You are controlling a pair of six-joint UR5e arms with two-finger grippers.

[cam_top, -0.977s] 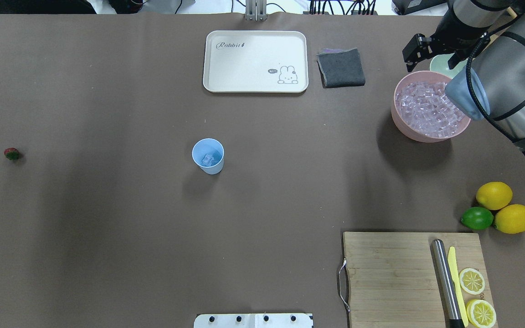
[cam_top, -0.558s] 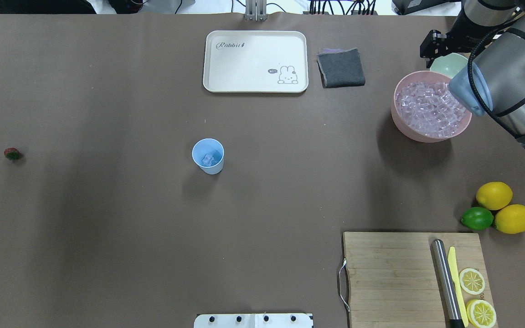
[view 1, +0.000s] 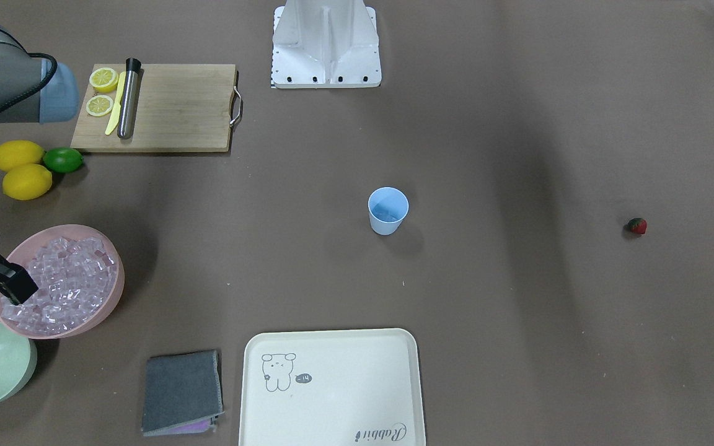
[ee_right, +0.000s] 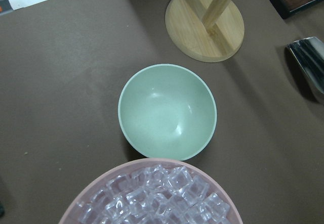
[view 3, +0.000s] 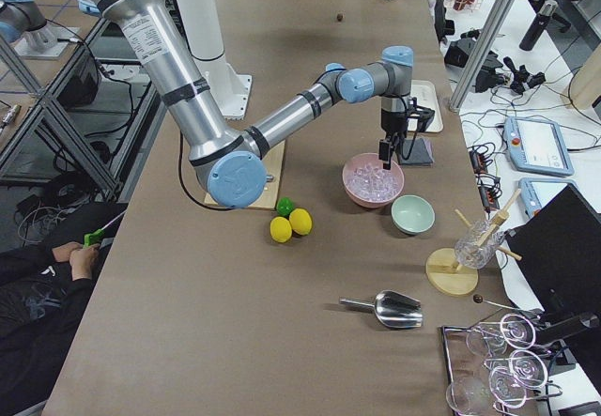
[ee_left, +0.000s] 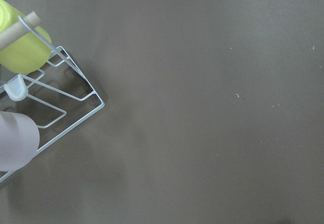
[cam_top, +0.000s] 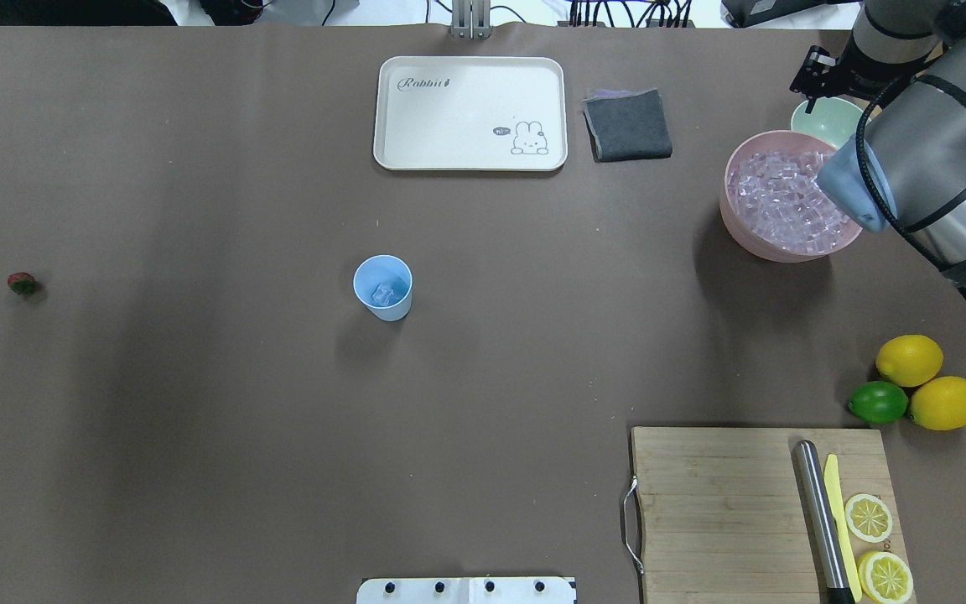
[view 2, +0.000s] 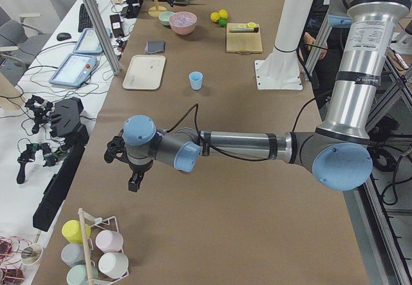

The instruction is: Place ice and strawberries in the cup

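Brown worktop (cam_top: pixel 198 419); right end effector (view 1: pixel 16 290) hangs over edge of pink bowl (cam_top: pixel 751 245) heaped with ice (cam_top: pixel 776 201), grip cannot tell; left end effector (view 2: pixel 133 183) above bare worktop near wire mug rack (view 2: pixel 96 246), released or clenched cannot tell; light-blue cup (cam_top: pixel 391 312) upright mid-worktop, ice cube (cam_top: pixel 382 293) inside; strawberry (cam_top: pixel 22 283) alone near robot's-left edge, well apart from cup

The right arm bends over, its right gripper (view 1: pixel 13 286) pointing down above the pink bowl's (cam_top: pixel 764 250) rim. The left arm stretches low, left gripper (view 2: pixel 133 182) well apart from that bowl. Neither gripper's opening shows clearly.
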